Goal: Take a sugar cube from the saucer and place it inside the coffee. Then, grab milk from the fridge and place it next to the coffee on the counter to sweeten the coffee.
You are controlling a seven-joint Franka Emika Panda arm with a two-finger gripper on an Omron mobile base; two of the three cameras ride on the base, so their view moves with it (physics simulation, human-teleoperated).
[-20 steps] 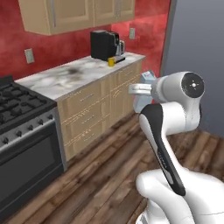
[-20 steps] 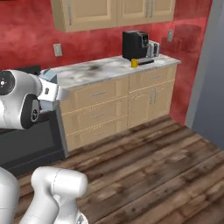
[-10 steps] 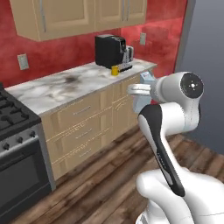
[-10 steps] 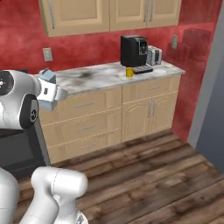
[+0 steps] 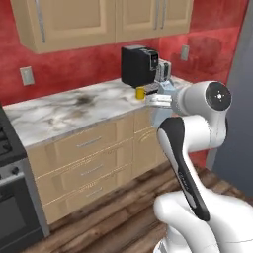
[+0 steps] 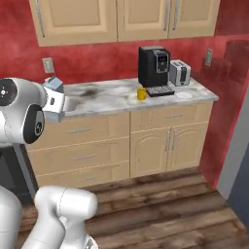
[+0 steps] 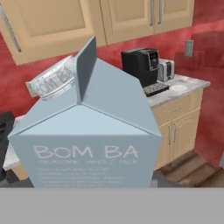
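so the base is swinging round here: over the last second the whole picture slides, the stove drops out toward the left edge and the table [image 6: 107, 97] with the black coffee machine [image 6: 153, 65] comes to sit pretty much dead ahead. that's the camera moving, not the stuff on the table.

the milk [image 7: 87, 135] rides along right up against the hand camera, upright, gable top up, so it looks held in the claw [image 5: 160, 99], though the finger tips themselves are hidden behind the carton. in the right base view a pale-blue corner of it pokes out by the wrist.

the coffee [image 6: 141, 93] sits on the table just in front of the coffee machine, to its left side, with a toaster just right of the machine and the saucer [image 6: 184, 95] further right of it, near the table's end. can't tell if the sugar cube is in the mug, too small.

my read: fridge part looks done, what's left is closing in and setting the carton down beside the mug.
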